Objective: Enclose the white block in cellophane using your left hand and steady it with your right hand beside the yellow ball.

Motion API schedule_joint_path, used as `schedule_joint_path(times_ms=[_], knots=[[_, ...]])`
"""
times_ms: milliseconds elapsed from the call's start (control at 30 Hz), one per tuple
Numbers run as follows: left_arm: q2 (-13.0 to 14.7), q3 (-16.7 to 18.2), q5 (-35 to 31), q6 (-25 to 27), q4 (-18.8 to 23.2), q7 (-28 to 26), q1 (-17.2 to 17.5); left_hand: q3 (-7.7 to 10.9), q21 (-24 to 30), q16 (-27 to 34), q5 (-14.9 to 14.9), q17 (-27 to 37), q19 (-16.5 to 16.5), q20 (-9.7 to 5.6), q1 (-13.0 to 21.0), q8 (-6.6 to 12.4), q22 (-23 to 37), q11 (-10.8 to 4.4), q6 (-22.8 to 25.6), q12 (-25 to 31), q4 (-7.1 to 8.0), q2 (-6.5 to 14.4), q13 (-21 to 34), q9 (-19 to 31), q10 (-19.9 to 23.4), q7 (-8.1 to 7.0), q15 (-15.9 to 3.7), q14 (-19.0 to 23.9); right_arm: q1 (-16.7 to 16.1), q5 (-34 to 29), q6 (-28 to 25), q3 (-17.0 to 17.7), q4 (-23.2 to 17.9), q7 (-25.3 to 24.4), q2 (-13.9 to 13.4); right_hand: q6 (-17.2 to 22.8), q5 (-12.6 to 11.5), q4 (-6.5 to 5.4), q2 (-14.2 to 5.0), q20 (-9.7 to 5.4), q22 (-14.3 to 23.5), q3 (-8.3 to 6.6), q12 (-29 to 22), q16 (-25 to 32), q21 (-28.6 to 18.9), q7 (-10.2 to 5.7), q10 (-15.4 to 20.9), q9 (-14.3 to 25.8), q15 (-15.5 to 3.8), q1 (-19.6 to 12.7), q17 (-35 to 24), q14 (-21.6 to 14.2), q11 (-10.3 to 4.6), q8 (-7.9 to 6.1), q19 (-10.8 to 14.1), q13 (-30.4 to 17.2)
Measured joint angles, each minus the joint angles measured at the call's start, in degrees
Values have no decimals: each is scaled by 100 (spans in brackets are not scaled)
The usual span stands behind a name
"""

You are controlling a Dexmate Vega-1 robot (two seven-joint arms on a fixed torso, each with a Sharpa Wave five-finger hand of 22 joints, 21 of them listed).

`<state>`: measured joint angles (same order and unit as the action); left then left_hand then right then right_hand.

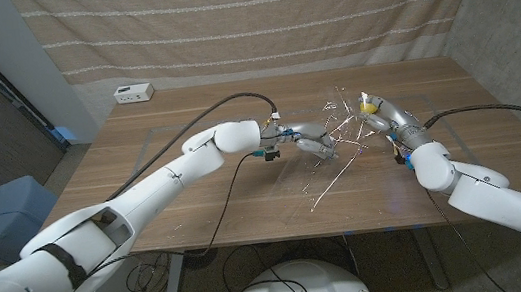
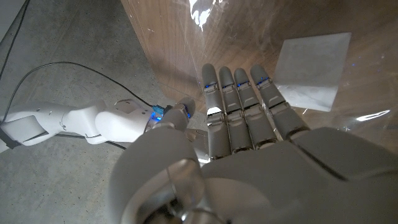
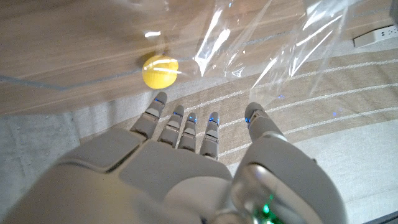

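A crinkled sheet of clear cellophane lies on the wooden table right of centre. My left hand reaches its edge from the left with fingers stretched straight and close together, thumb apart, gripping nothing. In the left wrist view the flat white block sits just beyond those fingertips, under the film. The yellow ball sits at the sheet's far right side. My right hand is right beside it, fingers extended toward the ball and the cellophane, holding nothing.
A white power strip lies at the table's far left corner, also seen in the right wrist view. A striped curtain hangs behind the table. A black cable runs along my left arm, another trails right of my right arm.
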<state>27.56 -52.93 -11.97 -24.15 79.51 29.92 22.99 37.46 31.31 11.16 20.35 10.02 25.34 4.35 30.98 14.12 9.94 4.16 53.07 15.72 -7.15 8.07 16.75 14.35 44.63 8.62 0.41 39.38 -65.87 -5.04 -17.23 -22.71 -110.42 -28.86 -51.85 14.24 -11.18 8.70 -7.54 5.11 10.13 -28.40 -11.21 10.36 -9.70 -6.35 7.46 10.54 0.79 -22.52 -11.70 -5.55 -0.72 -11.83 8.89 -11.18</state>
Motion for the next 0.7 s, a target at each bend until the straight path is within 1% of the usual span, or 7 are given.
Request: schedule_joint_path(times_ms=[100, 167, 333, 467, 567, 633, 700], knots=[[-29, -29, -14, 4, -45, 50, -37, 0, -4, 0, 7, 0, -11, 67, -22, -16, 8, -20, -10, -5, 0, -22, 0, -1, -35, -10, 31, -31, -154, -142, 99, 128, 37, -382, 118, -131, 0, 0, -2, 51, 0, 0, 41, -21, 19, -10, -170, 0, 82, 2, 0, 371, 11, 87, -459, 0], [-38, -37, -14, 4, -61, 78, -50, 0, -18, 0, 22, 0, -37, 100, -46, -38, 8, -20, -28, -17, 0, 0, 0, -24, -35, 8, 31, -30, -214, -194, 142, 179, 66, -508, 180, -244, 0, 0, -2, 77, 0, 0, 54, -21, 19, -32, -268, 0, 105, 2, 0, 532, 8, 105, -633, 0], [-132, -90, 60, 4, -231, 212, -136, 2, -42, 0, 45, 0, -50, 148, -100, -82, 7, 10, -80, -48, 2, -6, 0, -25, -108, -20, 31, -30, -357, -526, 401, 291, 233, -1225, 440, -310, 0, 49, 57, 61, 0, -49, 56, -4, -60, -41, -296, -1, 68, -71, 26, 593, 0, 146, -681, 0], [-207, -119, 210, -3, -374, 366, -197, 23, -76, 0, 45, 0, -67, 191, -120, -127, 7, 17, -168, -71, 23, -30, 1, -49, -153, -21, -1, -61, -426, -742, 598, 344, 375, -1619, 594, -174, 0, 117, 41, -43, 0, -178, -14, 102, -210, -4, -70, -1, -106, -234, 53, 404, -6, 79, -324, -1], [-336, -163, 336, -17, -638, 481, -298, 23, -89, 0, 88, 0, -68, 191, -152, -179, 7, 2, -289, -111, 23, 1, 1, -53, -220, -66, 17, -80, -474, -1029, 895, 380, 452, -2075, 685, 72, 0, 97, 66, -184, 0, -300, -93, 235, -343, 7, 213, -1, -172, -337, 53, 18, -10, 16, 132, -1], [-347, -167, 459, -33, -660, 604, -307, 22, -89, -37, 88, 0, -57, 202, -182, -227, 7, 12, -383, -132, 23, -29, 1, -53, -274, -89, 29, -92, -500, -1029, 895, 400, 482, -2075, 717, 222, 0, 89, 102, -253, 1, -369, -142, 308, -423, 7, 430, -9, -238, -373, 53, -262, -20, -6, 446, -1], [-491, -212, 550, -45, -943, 692, -408, 23, -89, -44, 132, 0, -45, 213, -181, -248, 7, 11, -411, -140, 23, -29, 1, -67, -291, -100, 53, -116, -530, -1237, 1141, 418, 506, -2312, 739, 363, 0, 73, 112, -342, 1, -426, -160, 389, -489, 28, 624, -16, -286, -383, 50, -568, -30, -6, 730, -1]])
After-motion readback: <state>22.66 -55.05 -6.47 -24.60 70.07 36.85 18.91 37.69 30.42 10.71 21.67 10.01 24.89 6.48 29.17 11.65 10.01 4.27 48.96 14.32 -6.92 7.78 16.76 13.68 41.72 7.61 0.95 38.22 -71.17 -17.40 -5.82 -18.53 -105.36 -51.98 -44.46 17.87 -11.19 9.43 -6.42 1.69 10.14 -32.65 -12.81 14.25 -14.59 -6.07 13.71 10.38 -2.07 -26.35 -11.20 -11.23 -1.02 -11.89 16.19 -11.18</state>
